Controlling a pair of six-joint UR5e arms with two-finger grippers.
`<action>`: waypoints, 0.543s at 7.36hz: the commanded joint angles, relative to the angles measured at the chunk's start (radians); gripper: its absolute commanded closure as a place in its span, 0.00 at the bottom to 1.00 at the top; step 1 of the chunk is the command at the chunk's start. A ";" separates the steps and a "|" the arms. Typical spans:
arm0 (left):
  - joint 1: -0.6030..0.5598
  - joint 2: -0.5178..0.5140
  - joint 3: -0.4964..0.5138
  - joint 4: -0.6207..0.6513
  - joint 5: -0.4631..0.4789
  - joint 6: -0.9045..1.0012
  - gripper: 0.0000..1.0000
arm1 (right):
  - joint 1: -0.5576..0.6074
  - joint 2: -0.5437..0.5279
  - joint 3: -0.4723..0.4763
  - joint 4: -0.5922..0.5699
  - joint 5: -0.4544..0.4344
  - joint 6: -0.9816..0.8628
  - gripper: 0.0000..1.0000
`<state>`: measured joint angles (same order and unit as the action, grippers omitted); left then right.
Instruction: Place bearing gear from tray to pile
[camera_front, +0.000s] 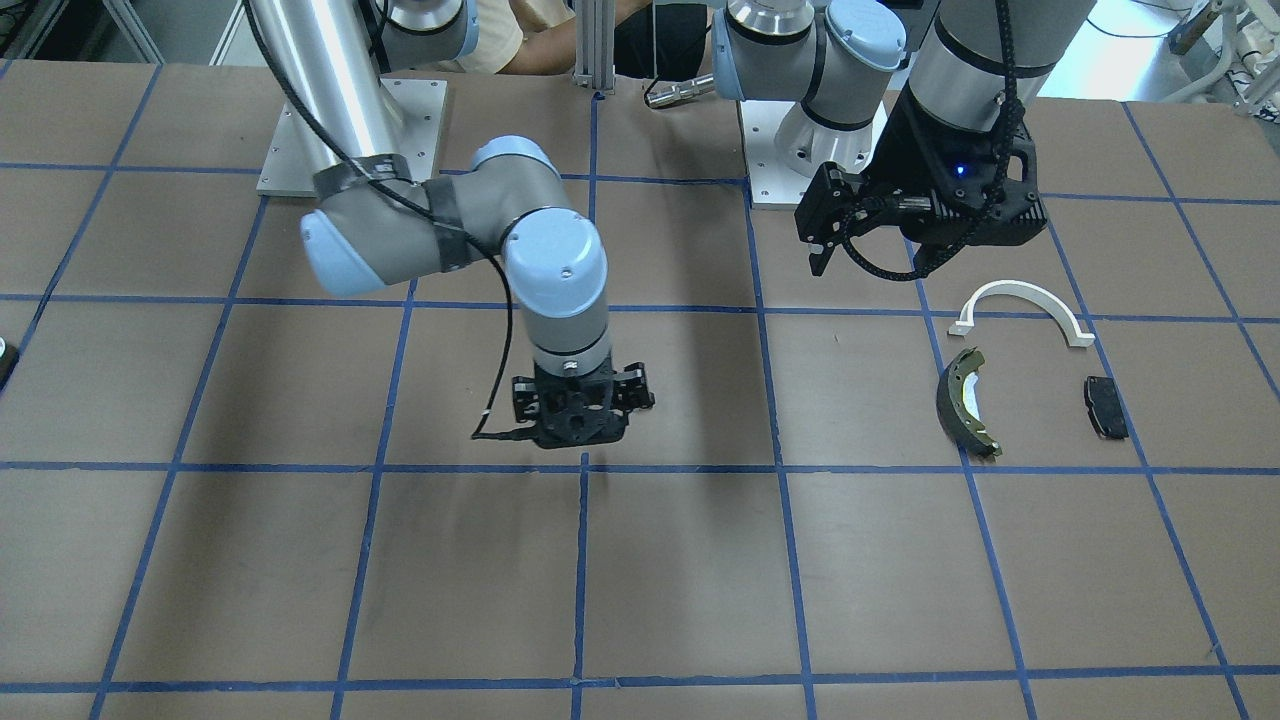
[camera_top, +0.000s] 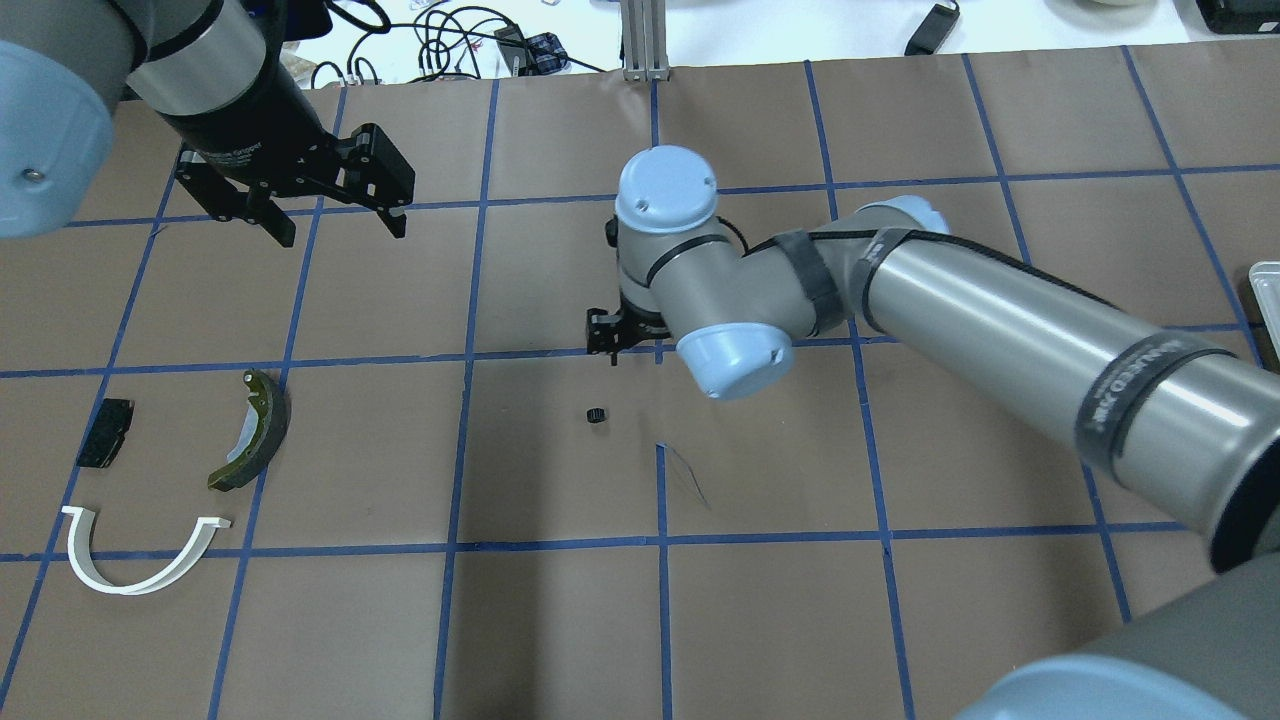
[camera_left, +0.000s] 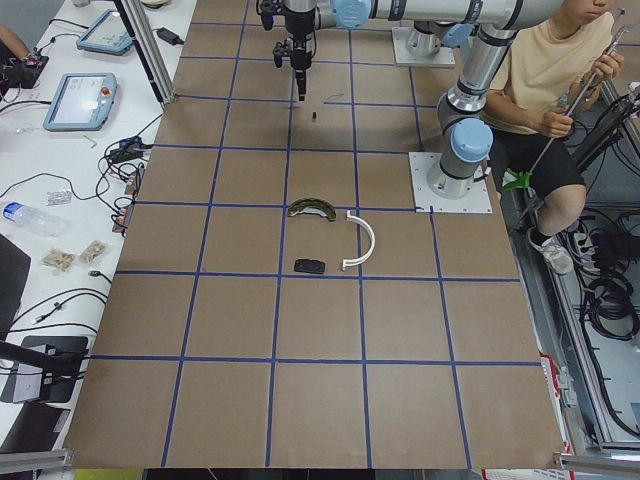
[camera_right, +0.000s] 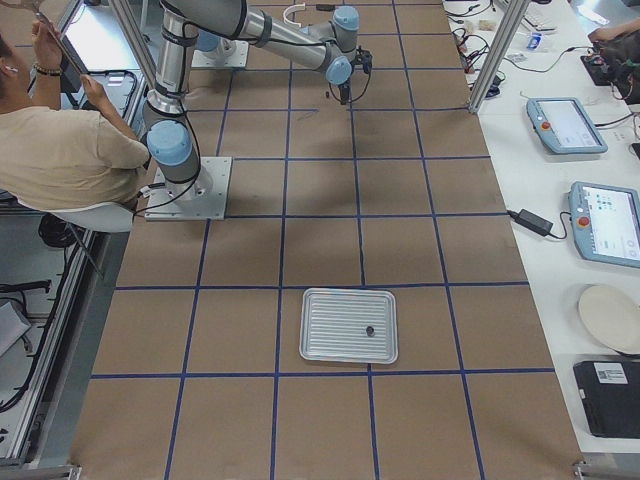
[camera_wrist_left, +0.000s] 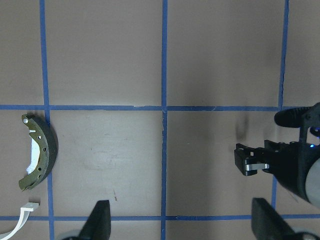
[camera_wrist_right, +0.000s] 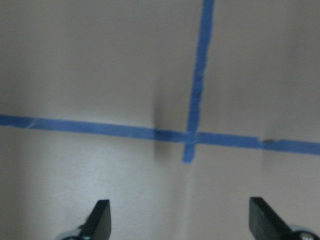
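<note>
Since the bearing gear (camera_top: 597, 415) lies loose mid-table (camera_top: 560, 620), step: likely hand-off between arms.
Gear: off the tray (camera_right: 330, 320), well apart from the pile: brake shoe (camera_top: 255, 430), black pad (camera_top: 105, 433).
Right gripper (camera_wrist_right: 182, 220): fingers spread, empty, near gear.
Left gripper (camera_top: 340, 230): fingers apart, empty.
Next: 1 arm descends, grips gear, carries it pile-ward.

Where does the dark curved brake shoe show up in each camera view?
Front-facing: dark curved brake shoe, right of centre.
Overhead: shoe at left, mid-height.
Exterior left: shoe near the centre.
Exterior right: cannot make it out.
Left wrist: shoe at the left edge.
Right wrist: not in it.
Shared landmark: the white half-ring arch lying beside it, apart.
</note>
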<state>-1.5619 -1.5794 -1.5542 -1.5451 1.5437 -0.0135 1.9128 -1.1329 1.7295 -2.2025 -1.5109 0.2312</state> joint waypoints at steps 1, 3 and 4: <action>-0.016 -0.045 -0.012 0.086 -0.008 -0.025 0.00 | -0.244 -0.099 0.002 0.178 -0.035 -0.281 0.00; -0.105 -0.143 -0.073 0.214 -0.010 -0.113 0.00 | -0.523 -0.140 0.002 0.181 -0.038 -0.552 0.00; -0.157 -0.215 -0.142 0.376 -0.057 -0.169 0.00 | -0.670 -0.130 -0.010 0.169 -0.035 -0.661 0.00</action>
<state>-1.6576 -1.7118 -1.6277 -1.3344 1.5243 -0.1143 1.4277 -1.2615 1.7290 -2.0275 -1.5468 -0.2770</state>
